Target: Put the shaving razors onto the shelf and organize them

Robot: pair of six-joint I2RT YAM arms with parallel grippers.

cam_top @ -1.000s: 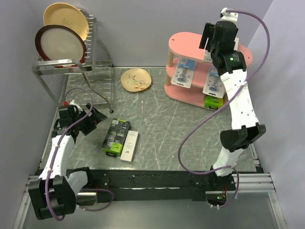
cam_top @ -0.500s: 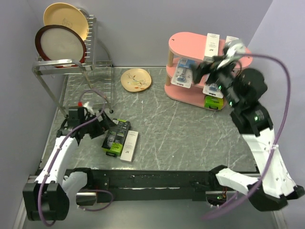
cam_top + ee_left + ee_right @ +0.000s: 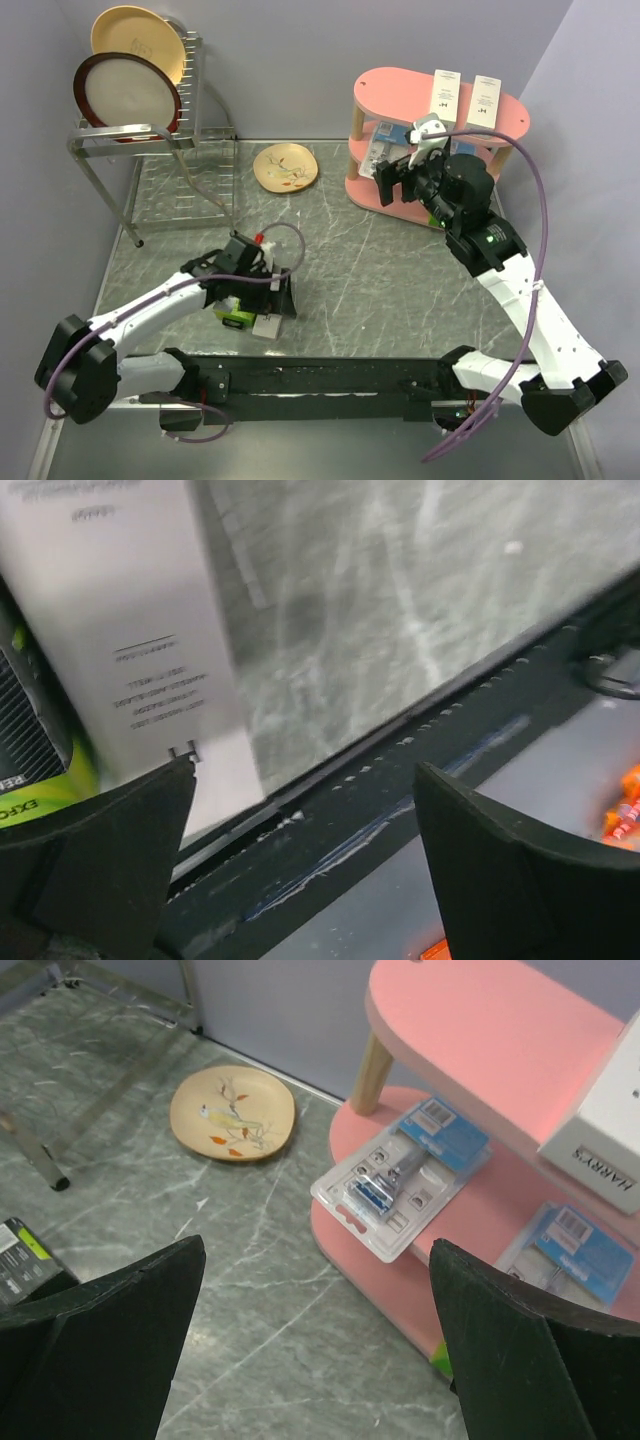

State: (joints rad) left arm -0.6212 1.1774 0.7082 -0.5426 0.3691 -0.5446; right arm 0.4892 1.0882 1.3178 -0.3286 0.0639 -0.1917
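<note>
The pink shelf (image 3: 395,88) stands at the back right. Two slim white boxes (image 3: 444,95) stand on its top board. Two blue-white blister cards (image 3: 400,1175) lie on the middle tier, and a lime-green box edge (image 3: 440,1362) shows on the bottom tier. A black-and-lime box (image 3: 232,312) and a slim white box (image 3: 266,326) lie side by side on the table near the front. My left gripper (image 3: 283,298) is open and empty above the white box (image 3: 130,650). My right gripper (image 3: 392,180) is open and empty, in the air in front of the shelf's left end.
A wire dish rack (image 3: 150,135) with two large plates stands at the back left. A small patterned plate (image 3: 285,166) lies left of the shelf. The table's black front rail (image 3: 380,810) runs on the near side of my left gripper.
My left arm swung right, from the table's left side over the two boxes. My right arm came down from the shelf top, where the white boxes now stand, to the shelf's front.
</note>
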